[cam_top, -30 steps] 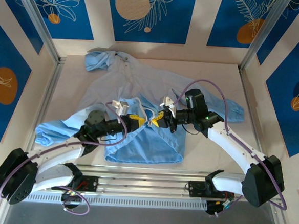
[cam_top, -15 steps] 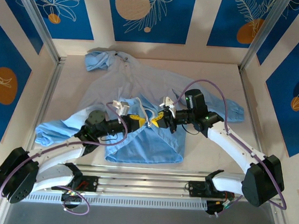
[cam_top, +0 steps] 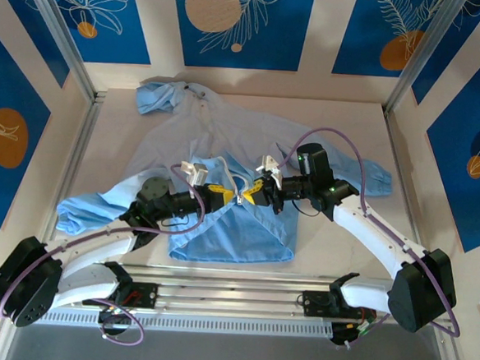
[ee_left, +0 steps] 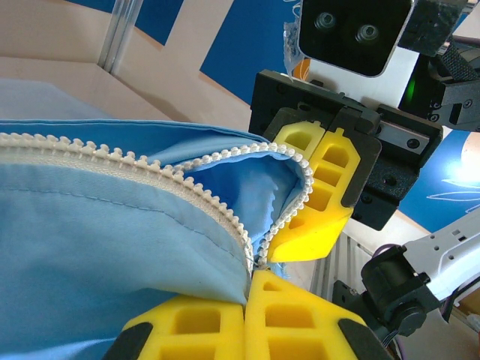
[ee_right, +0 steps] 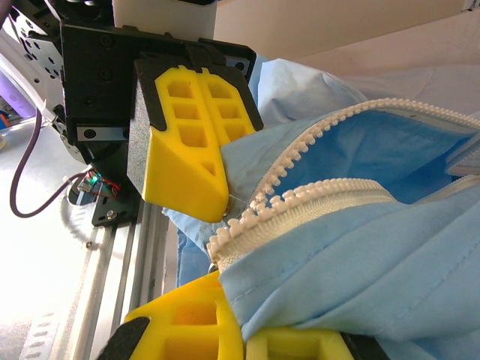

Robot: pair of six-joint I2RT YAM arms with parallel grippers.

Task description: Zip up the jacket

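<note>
Both arms are built the same: left arm and right arm have white link shells, black joint housings and bulky black base motors. You've got a purple cable looping along each one. Left gripper and right gripper have yellow wedge fingers with rectangular pockets moulded in, mounted on black carriers. You can see small screws in the right gripper's black plate and a lit green LED behind it. Each wrist carries a white camera block.

The jacket is thin matt cloth, its zipper plastic-toothed.
</note>
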